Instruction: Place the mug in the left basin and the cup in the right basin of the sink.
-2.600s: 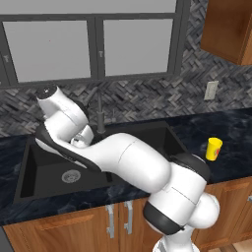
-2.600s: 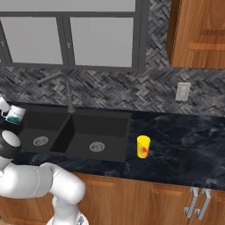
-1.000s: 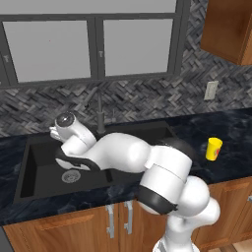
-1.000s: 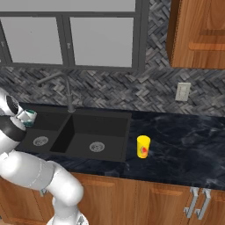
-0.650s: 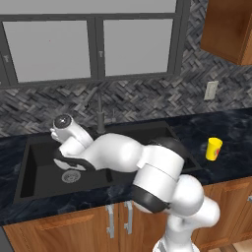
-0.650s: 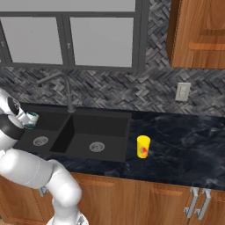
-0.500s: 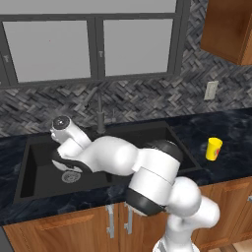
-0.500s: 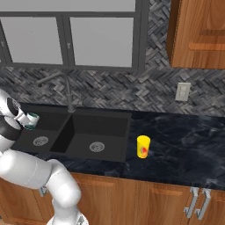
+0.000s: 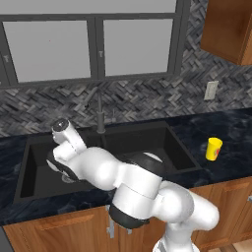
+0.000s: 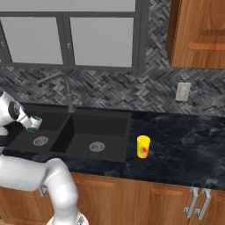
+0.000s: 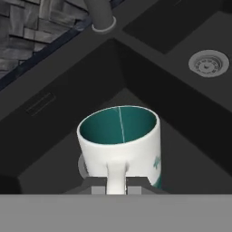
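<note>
From the left base view, the glossy white arm sweeps from the lower right across the matte black sink (image 9: 147, 133) and dips its wrist into the left basin (image 9: 34, 162), hiding what it carries; the tapered yellow cup (image 9: 213, 148) stands on the speckled dark counter (image 9: 231, 133) to the right of the sink, well apart from the arm. The right base view shows what that one hides: the gripper (image 10: 30, 123) holds the mug (image 10: 34, 123), its teal rim showing, low over the left basin (image 10: 41, 132) above the round steel drain (image 10: 41, 141), while the right basin (image 10: 99, 132) has its own drain and the cup (image 10: 143, 146) shows a red mark on its side. The hand view looks down into the mug (image 11: 120, 145): smooth white-grey wall, teal inside, upright, its handle toward the camera and clamped between the nearly closed fingertips, with the faucet (image 11: 100, 16) base and the centre divider (image 11: 172, 97) beyond.
</note>
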You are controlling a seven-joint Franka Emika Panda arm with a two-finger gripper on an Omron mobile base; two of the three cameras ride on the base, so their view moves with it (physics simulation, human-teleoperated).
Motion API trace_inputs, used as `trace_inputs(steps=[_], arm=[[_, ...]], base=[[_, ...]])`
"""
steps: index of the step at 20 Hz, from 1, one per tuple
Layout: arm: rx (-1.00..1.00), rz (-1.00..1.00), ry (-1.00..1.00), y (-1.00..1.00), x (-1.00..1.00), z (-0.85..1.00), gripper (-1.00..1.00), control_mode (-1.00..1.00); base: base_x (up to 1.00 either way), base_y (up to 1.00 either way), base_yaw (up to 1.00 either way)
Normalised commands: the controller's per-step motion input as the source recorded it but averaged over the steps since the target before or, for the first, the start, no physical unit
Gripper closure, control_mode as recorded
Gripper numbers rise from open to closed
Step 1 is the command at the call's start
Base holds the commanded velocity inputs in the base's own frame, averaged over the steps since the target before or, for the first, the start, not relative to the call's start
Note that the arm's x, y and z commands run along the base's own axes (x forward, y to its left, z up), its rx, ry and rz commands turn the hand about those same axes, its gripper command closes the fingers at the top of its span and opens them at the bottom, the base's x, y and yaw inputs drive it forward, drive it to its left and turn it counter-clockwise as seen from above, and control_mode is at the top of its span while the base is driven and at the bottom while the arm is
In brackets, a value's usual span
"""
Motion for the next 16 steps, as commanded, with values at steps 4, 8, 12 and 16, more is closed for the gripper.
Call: trace_inputs(steps=[4,8,12,16], arm=[[0.0,0.0,0.13,-0.09,0.2,-0.23,1.0,-1.0],[0.0,0.0,0.11,-0.11,0.19,-0.27,1.0,-1.0],[0.0,0.0,0.03,-0.08,0.2,-0.31,1.0,-1.0],[-0.01,0.0,0.0,-0.03,0.23,-0.33,1.0,-1.0]], base=[[0.0,0.0,0.0],[0.0,0.0,0.0],[0.0,0.0,0.0],[0.0,0.0,0.0]])
